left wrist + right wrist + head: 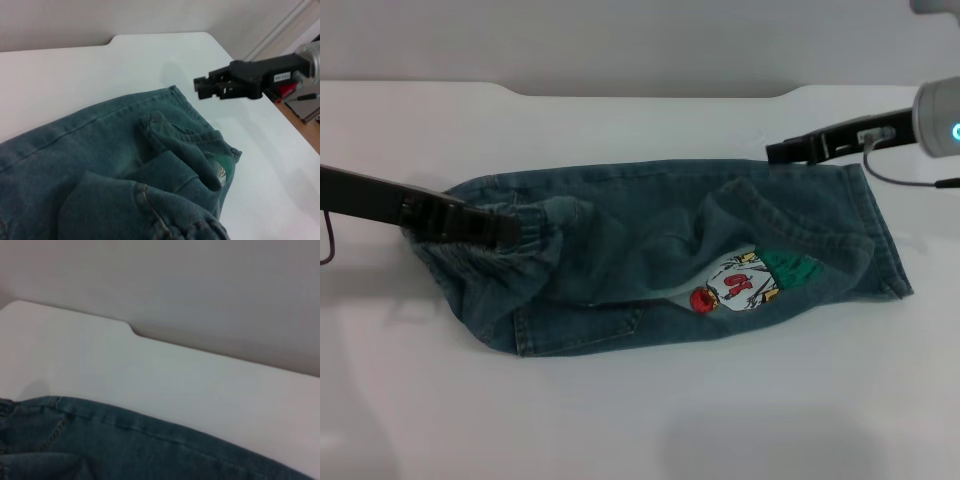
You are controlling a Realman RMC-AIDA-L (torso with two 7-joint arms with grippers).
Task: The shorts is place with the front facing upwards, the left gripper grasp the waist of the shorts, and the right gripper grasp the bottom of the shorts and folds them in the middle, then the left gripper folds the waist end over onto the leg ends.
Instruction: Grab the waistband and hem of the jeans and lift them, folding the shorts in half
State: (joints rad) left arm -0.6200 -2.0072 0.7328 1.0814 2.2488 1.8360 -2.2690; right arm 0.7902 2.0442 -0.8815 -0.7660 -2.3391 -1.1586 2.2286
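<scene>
The white table (620, 420) carries the shorts (620, 260), which lie lengthwise across its middle already doubled along their length, so the first fold looks done and the denim forms one long band with the gathered waist toward the robot's left and the hems toward its right. The cartoon patch (740, 283) peeks out from under a rumpled flap near the leg ends (880, 250), a sign the top layer has not settled flat. The left gripper (505, 228) holds the waist (520, 245) up above the table, its fingers closed on the elastic band, probably so it can carry that end over toward the hems. The right gripper (782, 152) hangs just above the far edge of the shorts near the hem corner, touching nothing; in the left wrist view its fingers (202, 86) stand slightly apart, and it seems to be closing in to grasp that corner.
</scene>
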